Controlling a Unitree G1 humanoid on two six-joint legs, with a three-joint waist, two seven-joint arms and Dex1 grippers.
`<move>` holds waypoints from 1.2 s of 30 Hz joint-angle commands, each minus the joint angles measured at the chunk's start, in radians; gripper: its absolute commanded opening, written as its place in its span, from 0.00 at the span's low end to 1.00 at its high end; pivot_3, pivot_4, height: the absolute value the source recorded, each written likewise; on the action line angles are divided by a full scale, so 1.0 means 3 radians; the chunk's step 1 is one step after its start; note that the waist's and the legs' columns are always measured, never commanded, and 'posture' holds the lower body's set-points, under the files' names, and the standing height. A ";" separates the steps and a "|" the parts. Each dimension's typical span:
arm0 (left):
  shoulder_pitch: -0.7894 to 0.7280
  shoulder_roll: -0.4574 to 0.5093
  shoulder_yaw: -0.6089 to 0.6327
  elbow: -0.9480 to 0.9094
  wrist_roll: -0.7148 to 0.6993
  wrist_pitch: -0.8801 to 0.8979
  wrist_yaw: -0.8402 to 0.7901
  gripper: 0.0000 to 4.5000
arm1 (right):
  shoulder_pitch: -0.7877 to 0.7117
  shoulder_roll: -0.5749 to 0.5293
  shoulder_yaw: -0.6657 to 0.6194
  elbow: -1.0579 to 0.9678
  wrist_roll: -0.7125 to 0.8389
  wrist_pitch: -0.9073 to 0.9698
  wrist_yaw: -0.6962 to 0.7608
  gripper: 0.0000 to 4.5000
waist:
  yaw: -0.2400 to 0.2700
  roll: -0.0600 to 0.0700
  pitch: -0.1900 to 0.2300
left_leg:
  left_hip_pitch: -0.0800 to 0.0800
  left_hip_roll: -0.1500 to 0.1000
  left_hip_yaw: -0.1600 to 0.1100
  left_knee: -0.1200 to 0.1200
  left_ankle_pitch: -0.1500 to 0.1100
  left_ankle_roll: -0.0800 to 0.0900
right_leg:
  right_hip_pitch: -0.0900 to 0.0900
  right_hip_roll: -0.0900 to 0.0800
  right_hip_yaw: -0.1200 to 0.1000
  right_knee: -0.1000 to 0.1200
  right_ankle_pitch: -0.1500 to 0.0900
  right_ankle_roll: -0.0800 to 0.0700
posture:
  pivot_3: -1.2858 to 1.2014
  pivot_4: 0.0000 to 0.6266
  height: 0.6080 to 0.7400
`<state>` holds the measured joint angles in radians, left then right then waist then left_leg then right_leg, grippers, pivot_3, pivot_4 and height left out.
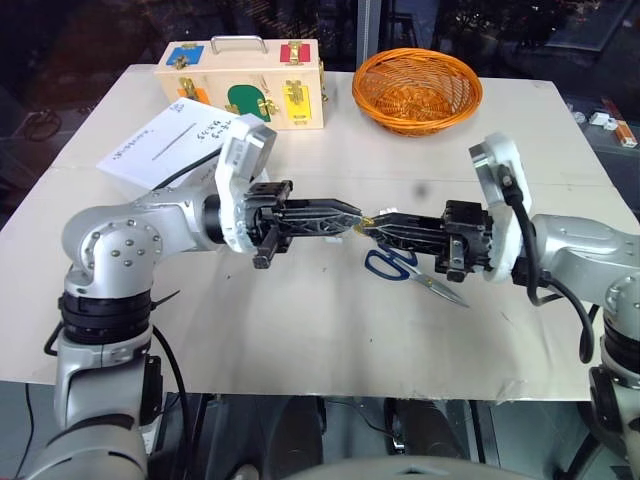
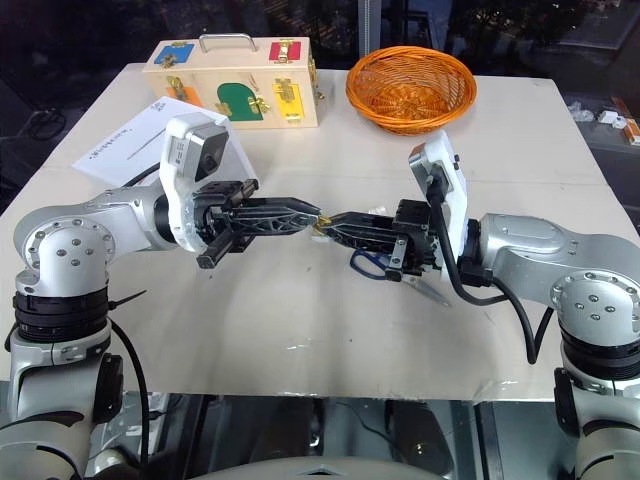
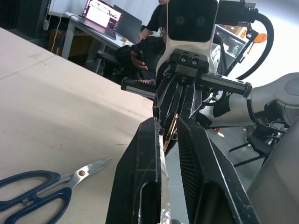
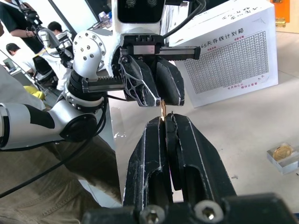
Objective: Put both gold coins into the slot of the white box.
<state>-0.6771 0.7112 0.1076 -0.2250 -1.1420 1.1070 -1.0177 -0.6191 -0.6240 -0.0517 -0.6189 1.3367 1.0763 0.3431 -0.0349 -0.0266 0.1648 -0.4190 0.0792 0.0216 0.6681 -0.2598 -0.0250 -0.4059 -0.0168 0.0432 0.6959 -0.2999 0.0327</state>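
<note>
Between fingertips, gold coin, seemingly edge-up.

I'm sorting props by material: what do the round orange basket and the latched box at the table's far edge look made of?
The round orange basket looks like woven wicker or rattan: crossing strands show, with a slight sheen. The latched box with a handle appears to be pale unfinished wood; its coloured panels look painted, and its latches and handle look metal.
</note>
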 commanded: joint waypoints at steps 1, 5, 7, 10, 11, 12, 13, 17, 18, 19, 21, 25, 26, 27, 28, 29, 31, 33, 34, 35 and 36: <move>-0.0003 0.0031 0.0030 -0.0092 -0.0023 -0.0027 -0.0049 0.13 | -0.0008 -0.0032 -0.0031 -0.0092 0.0077 -0.0098 0.0006 0.00 | 0.0000 0.0000 0.0000 | 0.0000 0.0000 0.0000 0.0000 0.0000 0.0000 | 0.0000 0.0000 0.0000 0.0000 0.0000 0.0000 | 0.52 0.24 0.90; 0.0002 0.0049 0.0008 -0.0094 0.0014 -0.0039 -0.0095 0.13 | -0.0008 -0.0046 -0.0031 -0.0090 0.0092 -0.0115 0.0003 0.00 | 0.0000 0.0000 0.0000 | 0.0000 0.0000 0.0000 0.0000 0.0000 0.0000 | 0.0000 0.0000 0.0000 0.0000 0.0000 0.0000 | 0.52 0.24 0.90; -0.0001 0.0047 0.0004 -0.0092 0.0024 -0.0044 -0.0103 0.13 | -0.0011 -0.0050 -0.0025 -0.0090 0.0095 -0.0121 0.0003 0.00 | 0.0001 0.0000 0.0000 | 0.0000 0.0000 0.0000 0.0000 0.0000 0.0000 | 0.0000 0.0000 0.0000 0.0000 0.0000 0.0000 | 0.52 0.24 0.90; -0.0001 0.0043 -0.0007 -0.0104 0.0043 -0.0053 -0.0126 0.13 | -0.0015 -0.0043 -0.0012 -0.0091 0.0100 -0.0132 -0.0002 0.00 | 0.0000 0.0000 0.0000 | 0.0000 0.0000 0.0000 0.0000 0.0000 0.0000 | 0.0000 0.0000 0.0000 0.0000 0.0000 0.0000 | 0.52 0.24 0.90; -0.0002 0.0045 -0.0004 -0.0110 0.0043 -0.0050 -0.0133 0.13 | -0.0015 -0.0040 -0.0008 -0.0094 0.0099 -0.0134 -0.0003 0.00 | 0.0000 0.0000 0.0000 | 0.0000 0.0000 0.0000 0.0000 0.0000 0.0000 | 0.0000 0.0000 0.0000 0.0000 0.0000 0.0000 | 0.52 0.24 0.90; -0.0003 0.0048 0.0000 -0.0115 0.0040 -0.0043 -0.0139 0.08 | -0.0015 -0.0037 -0.0003 -0.0097 0.0099 -0.0137 -0.0002 0.00 | 0.0000 0.0000 0.0000 | 0.0000 0.0000 0.0000 0.0000 0.0000 0.0000 | 0.0000 0.0000 0.0000 0.0000 0.0000 0.0000 | 0.52 0.24 0.90; -0.0003 0.0051 0.0003 -0.0122 0.0038 -0.0040 -0.0146 0.01 | -0.0016 -0.0032 0.0004 -0.0099 0.0100 -0.0140 -0.0004 0.00 | 0.0000 0.0000 0.0000 | 0.0000 0.0000 0.0000 0.0000 0.0000 0.0000 | 0.0000 0.0000 0.0000 0.0000 0.0000 0.0000 | 0.52 0.24 0.90; 0.0006 0.0040 -0.0001 -0.0163 0.0019 -0.0027 -0.0162 0.01 | -0.0022 -0.0012 0.0034 -0.0104 0.0097 -0.0154 -0.0009 0.00 | 0.0000 0.0000 0.0000 | 0.0000 0.0000 0.0000 0.0000 0.0000 0.0000 | 0.0000 0.0000 0.0000 0.0000 0.0000 0.0000 | 0.52 0.24 0.90; 0.0011 0.0035 -0.0003 -0.0171 0.0018 -0.0028 -0.0161 0.01 | -0.0023 -0.0008 0.0041 -0.0105 0.0096 -0.0158 -0.0010 0.00 | 0.0001 0.0000 0.0000 | 0.0000 0.0000 0.0000 0.0000 0.0000 0.0000 | 0.0000 0.0000 0.0000 0.0000 0.0000 0.0000 | 0.52 0.24 0.90; 0.0019 0.0031 -0.0006 -0.0181 0.0020 -0.0033 -0.0162 0.01 | -0.0023 -0.0003 0.0048 -0.0106 0.0093 -0.0162 -0.0012 0.00 | 0.0000 0.0000 0.0000 | 0.0000 0.0000 0.0000 0.0000 0.0000 0.0000 | 0.0000 0.0000 0.0000 0.0000 0.0000 0.0000 | 0.52 0.24 0.90; 0.0028 0.0028 -0.0007 -0.0183 0.0026 -0.0041 -0.0169 0.01 | -0.0024 0.0008 0.0064 -0.0106 0.0105 -0.0165 -0.0014 0.00 | 0.0000 0.0000 0.0000 | 0.0000 0.0000 0.0000 0.0000 0.0000 0.0000 | 0.0000 0.0000 0.0000 0.0000 0.0000 0.0000 | 0.52 0.24 0.90; 0.0046 0.0037 0.0008 -0.0163 0.0041 -0.0059 -0.0185 0.00 | -0.0032 0.0052 0.0076 -0.0103 0.0034 -0.0220 -0.0002 0.13 | 0.0000 0.0000 0.0000 | 0.0000 0.0000 0.0000 0.0000 0.0000 0.0000 | 0.0000 0.0000 0.0000 0.0000 0.0000 0.0000 | 0.52 0.24 0.90; 0.0052 0.0040 0.0018 -0.0156 0.0042 -0.0063 -0.0185 0.00 | -0.0032 0.0070 0.0069 -0.0086 0.0026 -0.0239 -0.0008 0.17 | -0.0001 0.0000 0.0000 | 0.0000 0.0000 0.0000 0.0000 0.0000 0.0000 | 0.0000 0.0000 0.0000 0.0000 0.0000 0.0000 | 0.52 0.24 0.90; 0.0068 0.0045 0.0042 -0.0158 0.0038 -0.0068 -0.0169 0.00 | -0.0030 0.0081 0.0054 -0.0068 -0.0005 -0.0266 -0.0021 0.29 | -0.0002 0.0000 0.0000 | 0.0000 0.0000 0.0000 0.0000 0.0000 0.0000 | 0.0000 0.0000 0.0000 0.0000 0.0000 0.0000 | 0.52 0.24 0.90; 0.0085 0.0051 0.0070 -0.0159 0.0039 -0.0075 -0.0147 0.00 | -0.0032 0.0080 0.0046 -0.0057 -0.0041 -0.0284 -0.0023 0.39 | -0.0001 0.0000 0.0000 | 0.0000 0.0000 0.0000 0.0000 0.0000 0.0000 | 0.0000 0.0000 0.0000 0.0000 0.0000 0.0000 | 0.52 0.24 0.90; 0.0105 0.0052 0.0123 -0.0150 0.0026 -0.0071 -0.0088 0.00 | -0.0035 0.0069 0.0041 -0.0056 -0.0114 -0.0309 -0.0026 0.50 | -0.0001 0.0000 0.0000 | 0.0000 0.0000 0.0000 0.0000 0.0000 0.0000 | 0.0000 0.0000 0.0000 0.0000 0.0000 0.0000 | 0.52 0.24 0.90; 0.0129 0.0051 0.0192 -0.0137 0.0002 -0.0060 -0.0007 0.00 | -0.0036 0.0049 0.0042 -0.0059 -0.0212 -0.0344 -0.0034 0.70 | 0.0000 0.0000 0.0000 | 0.0000 0.0000 0.0000 0.0000 0.0000 0.0000 | 0.0000 0.0000 0.0000 0.0000 0.0000 0.0000 | 0.52 0.24 0.90; 0.0178 0.0100 0.0350 -0.0092 -0.0020 -0.0048 0.0138 0.00 | -0.0065 -0.0050 -0.0003 -0.0074 -0.0386 -0.0376 -0.0057 0.89 | 0.0000 0.0000 0.0000 | 0.0000 0.0000 0.0000 0.0000 0.0000 0.0000 | 0.0000 0.0000 0.0000 0.0000 0.0000 0.0000 | 0.52 0.24 0.90; 0.0195 0.0135 0.0431 -0.0056 -0.0014 -0.0048 0.0201 0.00 | -0.0078 -0.0094 -0.0035 -0.0070 -0.0469 -0.0388 -0.0099 0.98 | 0.0000 0.0000 0.0000 | 0.0000 0.0000 0.0000 0.0000 0.0000 0.0000 | 0.0000 0.0000 0.0000 0.0000 0.0000 0.0000 | 0.52 0.24 0.90; 0.0199 0.0172 0.0499 -0.0010 0.0021 -0.0069 0.0250 0.00 | -0.0080 -0.0156 -0.0059 -0.0085 -0.0522 -0.0399 -0.0072 0.99 | -0.0001 0.0000 0.0000 | 0.0000 0.0000 0.0000 0.0000 0.0000 0.0000 | 0.0000 0.0000 0.0000 0.0000 0.0000 0.0000 | 0.52 0.24 0.90; 0.0180 0.0213 0.0565 0.0067 0.0083 -0.0110 0.0302 0.00 | -0.0080 -0.0231 -0.0062 -0.0129 -0.0598 -0.0416 -0.0026 0.99 | 0.0000 0.0000 0.0000 | 0.0000 0.0000 0.0000 0.0000 0.0000 0.0000 | 0.0000 0.0000 0.0000 0.0000 0.0000 0.0000 | 0.52 0.24 0.90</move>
<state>-0.6161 0.7497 0.2141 -0.2232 -1.1250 1.1004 -0.9529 -0.6201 -0.6691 -0.0262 -0.6184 1.1893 0.9822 0.3238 -0.0350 -0.0266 0.1649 -0.4190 0.0793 0.0216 0.6682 -0.2598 -0.0249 -0.4059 -0.0168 0.0431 0.6960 -0.2999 0.0327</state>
